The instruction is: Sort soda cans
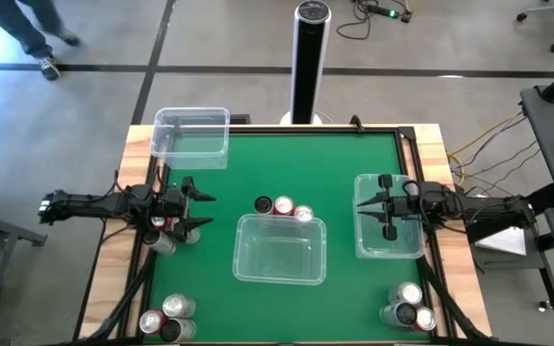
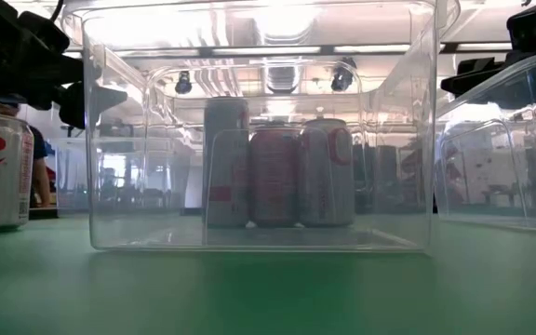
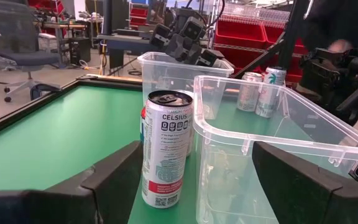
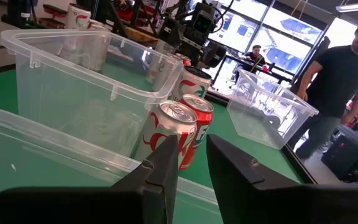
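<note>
The green counter fills the middle of the high view, framed by a wooden rim. At its left edge the left tool points inward with its fingers spread wide apart and nothing between them. A couple of soda cans sit right beneath this arm, against the rim. In the lower left corner another cluster of cans stands close to the edge. In the upper left a clear tub rests half over the counter's far edge, well apart from everything else.

Open green surface lies between the left tool and the centre. There, a row of three cans stands just behind a second clear tub. In the left wrist view the nearest of these, a tall white can, shows between the open fingers, beside the tub's wall.

More bare green separates the centre tub from a third tub at the right edge. The right tool hangs over this tub's inner rim, fingers parted and empty. A last group of cans occupies the lower right corner, near the rim.
</note>
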Robot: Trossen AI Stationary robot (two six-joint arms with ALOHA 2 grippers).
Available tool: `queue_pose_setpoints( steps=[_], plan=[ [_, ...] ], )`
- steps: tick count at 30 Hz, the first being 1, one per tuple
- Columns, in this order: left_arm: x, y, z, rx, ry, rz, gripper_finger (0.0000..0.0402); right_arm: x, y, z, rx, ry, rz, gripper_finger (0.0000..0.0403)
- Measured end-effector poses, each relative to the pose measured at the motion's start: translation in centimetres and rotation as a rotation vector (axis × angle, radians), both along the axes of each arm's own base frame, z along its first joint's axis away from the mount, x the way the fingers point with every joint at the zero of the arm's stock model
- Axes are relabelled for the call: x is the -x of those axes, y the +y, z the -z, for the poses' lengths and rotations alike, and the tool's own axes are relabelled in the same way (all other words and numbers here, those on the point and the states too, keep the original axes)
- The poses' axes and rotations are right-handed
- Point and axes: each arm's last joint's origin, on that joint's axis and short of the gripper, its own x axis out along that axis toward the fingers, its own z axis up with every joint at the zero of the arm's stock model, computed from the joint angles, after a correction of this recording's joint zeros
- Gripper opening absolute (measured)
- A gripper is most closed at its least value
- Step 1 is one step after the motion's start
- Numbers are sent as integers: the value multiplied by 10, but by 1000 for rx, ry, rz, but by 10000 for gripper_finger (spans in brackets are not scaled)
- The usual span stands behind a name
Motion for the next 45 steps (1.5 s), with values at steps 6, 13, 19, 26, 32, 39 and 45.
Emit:
queue_pose_setpoints(
  steps=[6, 13, 19, 26, 32, 39, 45],
  plan=[
    [0, 0, 0, 0, 0, 0, 288, 0, 0, 0, -1, 0, 0, 64],
    [0, 0, 0, 0, 0, 0, 288, 0, 0, 0, 0, 0, 0, 59],
    [0, 0, 0, 0, 0, 0, 288, 0, 0, 0, 0, 0, 0, 68],
    [0, 0, 0, 0, 0, 0, 288, 0, 0, 0, -1, 0, 0, 82],
    [0, 0, 0, 0, 0, 0, 288, 0, 0, 0, 0, 0, 0, 90],
    [0, 0, 0, 0, 0, 0, 288, 0, 0, 0, -1, 0, 0, 82],
    [0, 0, 0, 0, 0, 0, 288, 0, 0, 0, 0, 0, 0, 67]
  ],
)
